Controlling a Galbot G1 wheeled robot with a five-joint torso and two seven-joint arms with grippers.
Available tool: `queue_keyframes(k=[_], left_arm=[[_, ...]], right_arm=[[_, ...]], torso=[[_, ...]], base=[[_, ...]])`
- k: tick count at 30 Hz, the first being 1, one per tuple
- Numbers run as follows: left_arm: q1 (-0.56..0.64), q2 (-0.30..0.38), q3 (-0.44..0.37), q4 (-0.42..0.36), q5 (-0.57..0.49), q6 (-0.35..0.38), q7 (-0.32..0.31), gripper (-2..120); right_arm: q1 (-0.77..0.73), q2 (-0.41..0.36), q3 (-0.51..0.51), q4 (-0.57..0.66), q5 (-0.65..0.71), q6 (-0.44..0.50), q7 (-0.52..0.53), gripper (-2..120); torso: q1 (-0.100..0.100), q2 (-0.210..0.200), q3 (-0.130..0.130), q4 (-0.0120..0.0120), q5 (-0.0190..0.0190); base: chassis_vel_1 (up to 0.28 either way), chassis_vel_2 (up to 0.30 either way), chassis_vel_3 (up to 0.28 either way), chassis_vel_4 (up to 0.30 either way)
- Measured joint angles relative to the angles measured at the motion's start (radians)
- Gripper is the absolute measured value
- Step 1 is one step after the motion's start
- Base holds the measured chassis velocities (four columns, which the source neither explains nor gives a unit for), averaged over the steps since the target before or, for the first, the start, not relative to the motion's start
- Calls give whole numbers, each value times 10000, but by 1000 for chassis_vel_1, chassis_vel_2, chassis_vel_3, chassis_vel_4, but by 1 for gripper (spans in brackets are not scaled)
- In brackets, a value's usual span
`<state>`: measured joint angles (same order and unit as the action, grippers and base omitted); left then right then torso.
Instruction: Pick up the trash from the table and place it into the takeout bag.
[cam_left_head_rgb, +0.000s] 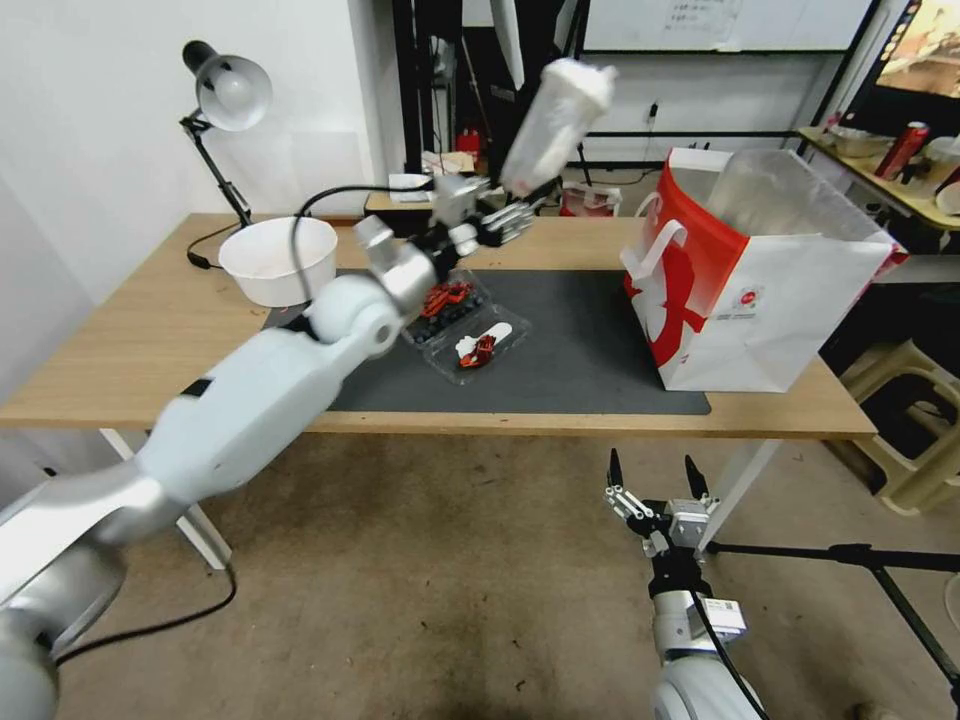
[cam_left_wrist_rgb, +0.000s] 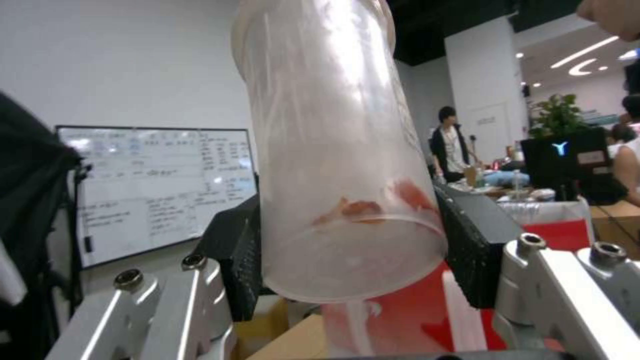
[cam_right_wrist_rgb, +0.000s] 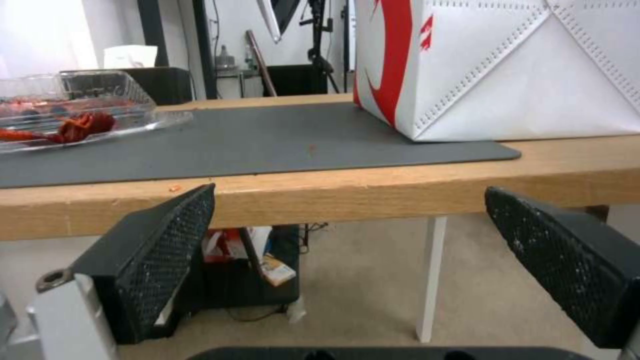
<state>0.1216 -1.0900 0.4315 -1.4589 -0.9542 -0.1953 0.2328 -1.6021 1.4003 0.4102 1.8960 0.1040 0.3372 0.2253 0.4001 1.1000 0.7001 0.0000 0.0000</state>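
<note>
Above the table (cam_left_head_rgb: 150, 340), at about twelve o'clock in the head view, the left gripper (cam_left_head_rgb: 500, 215) is clamping the base of the clear plastic cup (cam_left_head_rgb: 553, 125), which is leaning toward one o'clock, lid end up. In the left wrist view the two black pads (cam_left_wrist_rgb: 467, 250) are pressing against the cup's lower wall on either side. The takeout bag (cam_left_head_rgb: 760, 300) is standing open at three o'clock on the dark grey mat (cam_left_head_rgb: 580, 350), well apart from the cup. Clear trays (cam_left_head_rgb: 465, 320) with red crayfish shells (cam_left_head_rgb: 478, 350) are lying on the mat at the centre, and a white bowl (cam_left_head_rgb: 278, 258) is sitting at ten o'clock. The right gripper (cam_left_head_rgb: 650, 480) is hanging open at about four o'clock, below the table edge.

My worry: the thin wall is being held only near the bottom, so the tilted cup could pivot or slip out, and reddish residue inside could spill. It could also snag the bag's rim or handles (cam_left_head_rgb: 660, 250).

The bag's interior is mostly hidden by its walls; the residue is too blurred to identify.
</note>
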Motion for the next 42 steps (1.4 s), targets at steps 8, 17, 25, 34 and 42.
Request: queue_keyframes(k=[8, 17, 25, 34, 42], left_arm=[[-1280, -1016, 946, 943, -263, -5, -76, 54], [-2300, -1746, 1542, 1745, -389, -7, -95, 54], [-2935, -2558, 1979, 2654, -411, -29, 51, 54], [-3369, -4082, 2285, 4064, -215, -198, 388, 54], [-3450, -4858, 2370, 5034, -14, -272, 613, 54]], right_arm=[[51, 92, -9, -65, -18, 35, 0, 100], [127, 124, -27, -122, -22, 35, -2, 100], [125, 120, -16, -129, -23, 36, -4, 100], [114, 150, 33, -112, -10, 51, 3, 100], [122, 154, 34, -138, -8, 63, 4, 100]], torso=[[-2, 0, 0, 1, 0], [-2, 0, 0, 1, 3], [-2, 0, 0, 0, 2], [-2, 0, -2, 0, 3], [-1, 0, -1, 1, 1]], base=[[0, 0, 0, 0], [0, 0, 0, 0], [0, 0, 0, 0], [0, 0, 0, 0], [0, 0, 0, 0]])
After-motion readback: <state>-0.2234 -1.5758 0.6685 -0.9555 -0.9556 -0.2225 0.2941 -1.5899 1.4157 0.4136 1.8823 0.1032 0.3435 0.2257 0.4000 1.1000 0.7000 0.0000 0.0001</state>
